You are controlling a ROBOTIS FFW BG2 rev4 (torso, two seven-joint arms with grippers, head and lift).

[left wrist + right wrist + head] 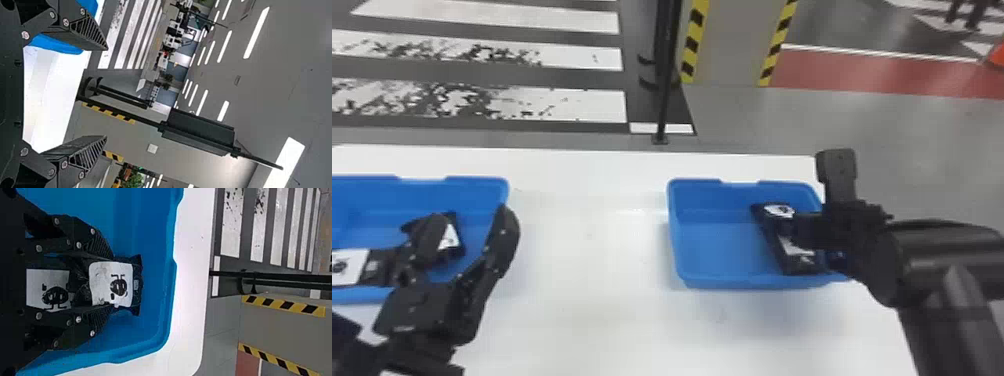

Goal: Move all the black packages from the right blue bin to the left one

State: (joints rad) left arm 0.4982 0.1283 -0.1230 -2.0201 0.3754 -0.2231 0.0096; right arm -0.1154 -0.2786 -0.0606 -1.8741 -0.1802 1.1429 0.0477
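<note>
Blue plastic forms the right bin [699,200], and inside it, along its right side, we see a black package [801,260] with white labels. Our right gripper [787,227] reaches in over the bin's right edge. From its wrist camera, the right gripper [111,282] is part closed, one finger against each long side of the package, and we are still closing them on it. The package is within the bin's walls, and its labelled face shows between the fingers.

Our left gripper [471,219] hangs by the right end of the left blue bin [477,189], its fingers spread wide with nothing between them. In that bin we can make out a black package [452,237] with a white label, partly behind a left finger, and another white label [349,267] farther left; we can't tell how many packages lie there.

Both bins sit well apart on a white table [592,240], bare tabletop and two bin walls between our package and the left bin. Our right forearm hides the right bin's near right corner. Beyond the table stand a black post [664,75] and yellow-and-black striped edging [695,40].
</note>
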